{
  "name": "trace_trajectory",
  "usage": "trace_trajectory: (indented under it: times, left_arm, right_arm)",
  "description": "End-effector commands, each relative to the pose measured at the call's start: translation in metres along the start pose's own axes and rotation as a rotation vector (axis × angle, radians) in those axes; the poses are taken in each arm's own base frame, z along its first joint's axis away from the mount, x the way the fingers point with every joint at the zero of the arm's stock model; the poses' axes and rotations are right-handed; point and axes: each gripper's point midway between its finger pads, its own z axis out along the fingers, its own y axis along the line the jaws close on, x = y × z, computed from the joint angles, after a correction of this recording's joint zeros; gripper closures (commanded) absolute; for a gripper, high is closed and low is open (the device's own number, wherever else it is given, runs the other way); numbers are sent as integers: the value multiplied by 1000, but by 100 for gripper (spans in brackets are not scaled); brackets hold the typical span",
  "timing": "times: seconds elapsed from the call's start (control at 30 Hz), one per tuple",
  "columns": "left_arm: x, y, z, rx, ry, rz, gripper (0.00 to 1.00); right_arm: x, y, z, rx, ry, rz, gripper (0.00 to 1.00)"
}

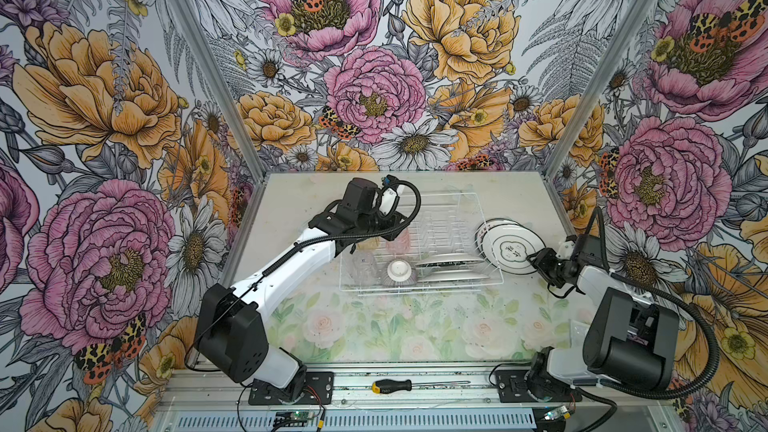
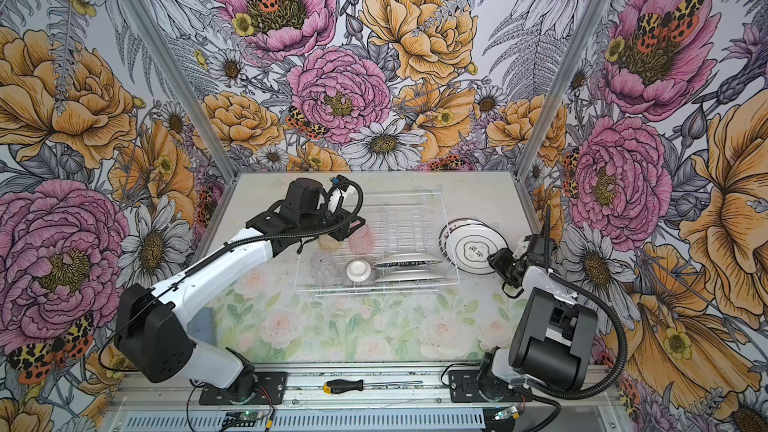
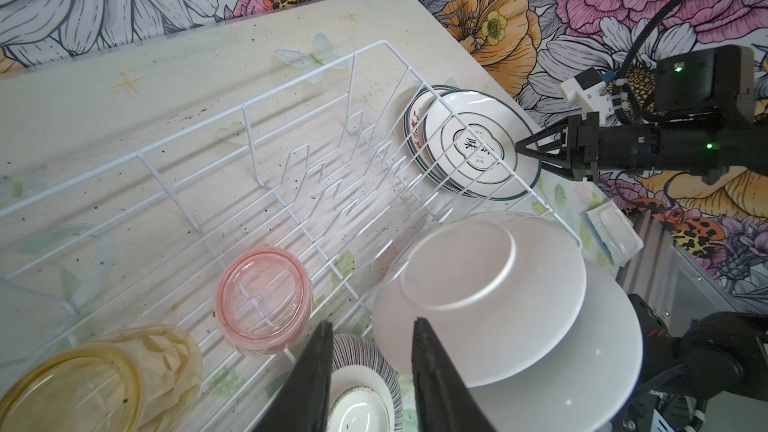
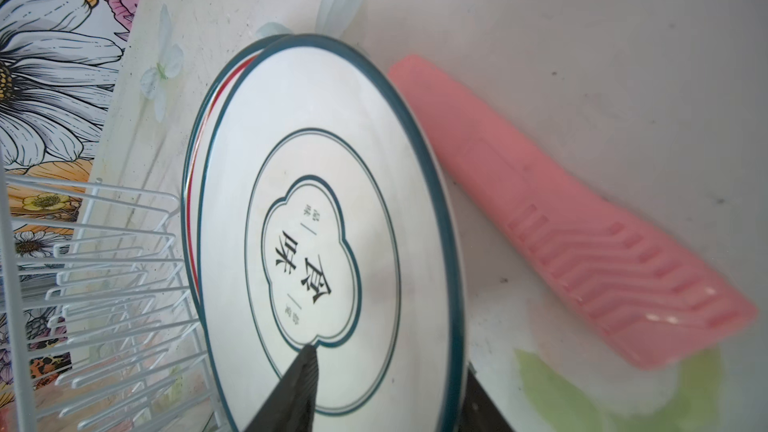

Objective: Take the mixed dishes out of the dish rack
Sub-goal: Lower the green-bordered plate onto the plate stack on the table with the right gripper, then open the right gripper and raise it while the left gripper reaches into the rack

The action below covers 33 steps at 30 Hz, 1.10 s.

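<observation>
The large white wire dish rack [image 1: 419,292] sits mid-frame in both top views on the pale floral worktop [image 1: 286,218]. In its lower left part sit a clear glass tumbler [image 1: 365,265] and, to its right, an upturned ribbed purplish-grey bowl with a white base [image 1: 401,273]. Just above them is a pink glass tumbler [image 1: 399,239], with an amber glass tumbler [image 3: 83,384] to its left.

Two white round plates [image 1: 449,260] lean on edge in the slots at the rack's lower right. Just right of the rack, a stack of round plates [image 1: 509,249] sits tilted on the worktop. Its top plate is white with a dark teal rim and a printed emblem.

The right hand [image 1: 532,260] is at that plate's right edge. Its fingers are spread astride the rim, with one finger [image 4: 301,384] over the printed face. The left hand [image 3: 372,322] hovers over the bowl, fingers parted, holding nothing.
</observation>
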Motion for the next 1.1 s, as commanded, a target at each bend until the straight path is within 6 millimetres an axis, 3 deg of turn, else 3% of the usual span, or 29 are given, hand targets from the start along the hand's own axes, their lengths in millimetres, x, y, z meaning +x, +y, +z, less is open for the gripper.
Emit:
trace_trajectory:
  times: [0.0, 0.67, 0.8, 1.07]
  left_arm:
    - [-5, 0, -5, -2, -17, 19, 66]
    - [2, -4, -1, -3, 2, 44, 65]
    - [7, -20, 3, 7, 26, 121, 65]
    - [34, -89, 11, 30, 115, 520, 64]
  right_arm:
    - [-16, 9, -8, 11, -48, -53, 49]
    - [-22, 10, -29, 93, -96, -104, 40]
    - [-30, 23, -47, 78, -145, -128, 40]
    - [-23, 78, -75, 33, -169, -296, 41]
